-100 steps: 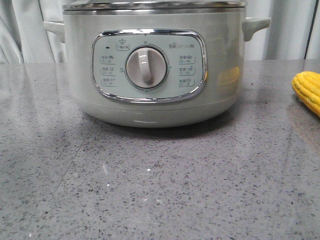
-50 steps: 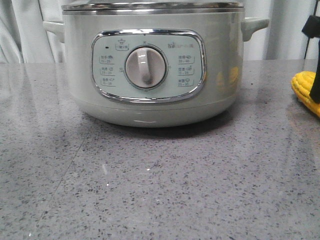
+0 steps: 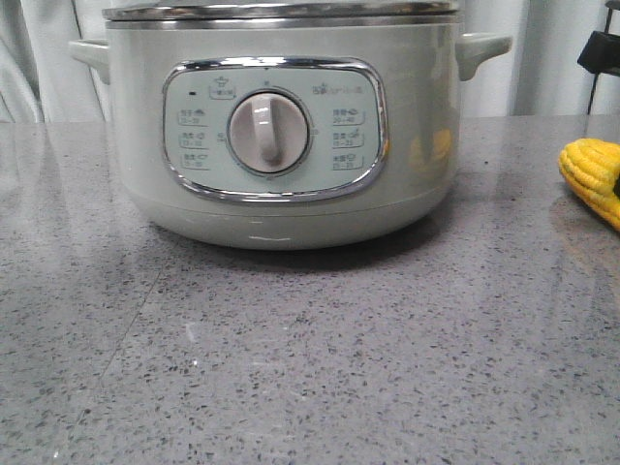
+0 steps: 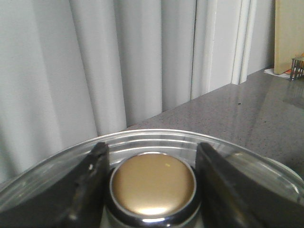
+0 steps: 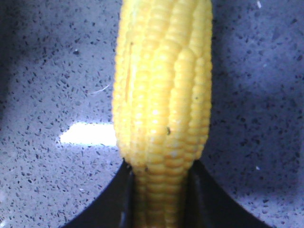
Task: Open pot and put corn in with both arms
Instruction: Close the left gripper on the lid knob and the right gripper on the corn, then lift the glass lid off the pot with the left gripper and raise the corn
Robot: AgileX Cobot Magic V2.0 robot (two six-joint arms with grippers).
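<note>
Left end effector (image 4: 152, 190): seen from the left wrist camera, its two dark fingers (image 4: 92, 185) stand either side of the gold knob (image 4: 153, 183) on the glass lid (image 4: 42, 178), close against the knob's chrome collar; whether they press it cannot be told.
Pot (image 3: 281, 126): the pale green cooker sits on the grey speckled desk (image 3: 291, 358), dial panel (image 3: 271, 131) facing the front camera, its lid still on.
Corn (image 3: 593, 176): the yellow cob lies on the desk well to the pot's right, cut off by the edge of the front view.
Right end effector (image 5: 159, 199): from the right wrist camera, the dark fingers (image 5: 114, 199) straddle the near end of the cob, flush with the kernels on both sides; a firm grip cannot be confirmed, and the cob appears to rest on the desk.
Dark object (image 3: 601, 50): at the far right edge of the front view above the corn, likely part of the right arm.
Step in hand: by the look of it, both arms are taking hold, left on the lid knob, right on the corn.
Next move: likely calls for a secure pinch on the knob and a straight lift to clear the steel rim (image 3: 281, 19), then carrying the corn over the open pot.
</note>
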